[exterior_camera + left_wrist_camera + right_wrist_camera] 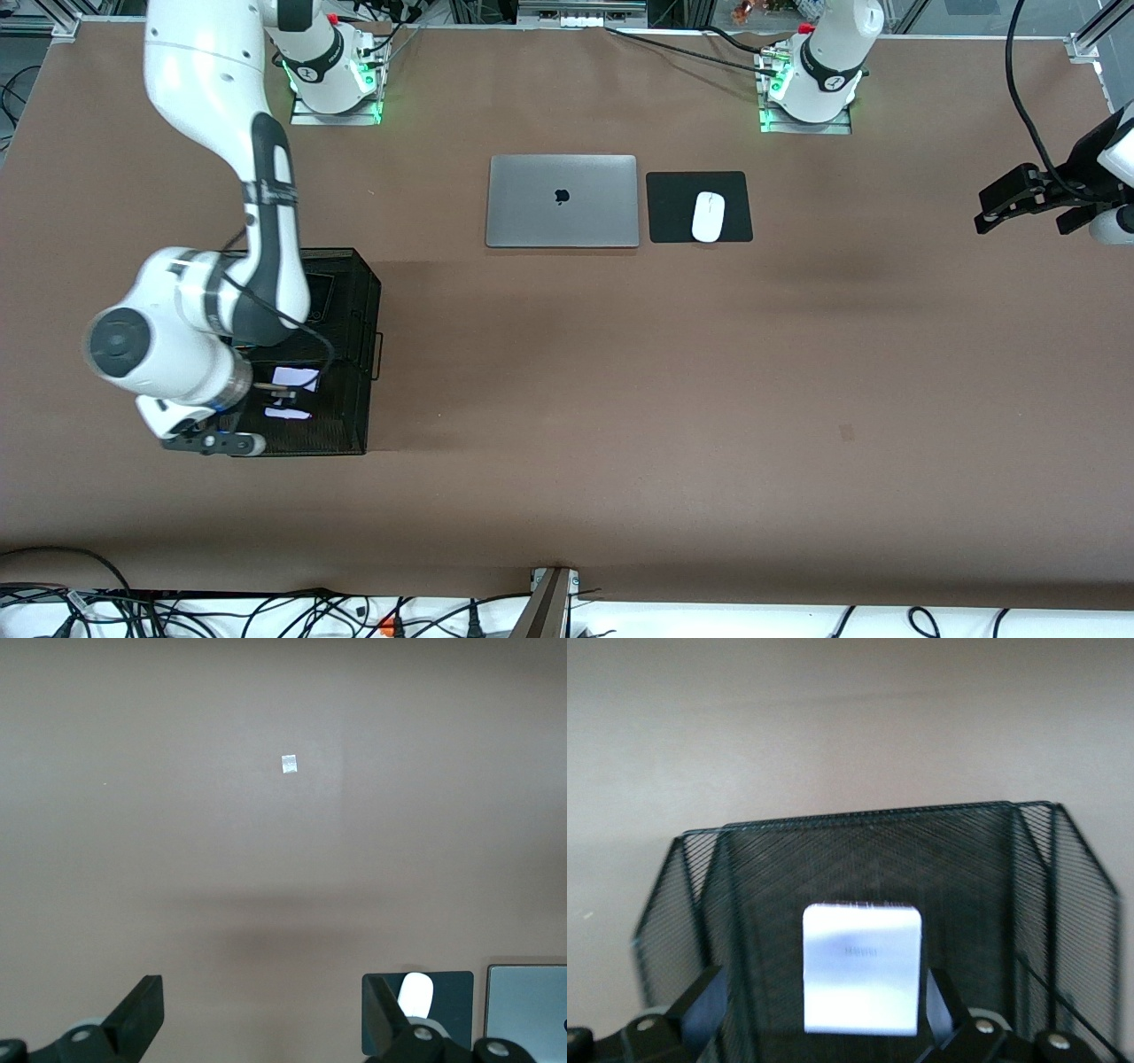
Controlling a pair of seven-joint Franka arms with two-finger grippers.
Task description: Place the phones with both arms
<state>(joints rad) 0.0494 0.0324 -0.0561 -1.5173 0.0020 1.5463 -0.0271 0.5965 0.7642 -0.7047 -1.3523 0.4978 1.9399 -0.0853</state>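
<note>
2 arms work a wide brown table [567, 425] that is bare over most of its middle and along the edge nearest the front camera. The right arm reaches down to a black mesh basket [354, 292] at its own end of the table, and the right gripper [285, 400] hangs above the basket's nearer half with its jaws spread wide, holding nothing. Below its fingers [700, 1001] lies the pale phone [862, 967], flat on the basket floor, face up; it is squarish, so no long axis stands out, and its edges run square with the basket walls. In the front view it shows only as 2 bright patches under the gripper. A dark flat slab [317, 297] lies in the basket's farther half, mostly hidden by the arm; whether it is a phone I cannot tell. The mesh walls stand below the gripper on every side.

The left gripper [1032, 206] waits in the air over the bare table at the left arm's end, close to that edge, jaws wide and empty.

Near the arm bases, a closed silver laptop [563, 201] lies flat, and just beside it, toward the left arm's end, a white mouse [708, 216] sits on a black pad [673, 208]. All 3 stand well apart from the basket.
</note>
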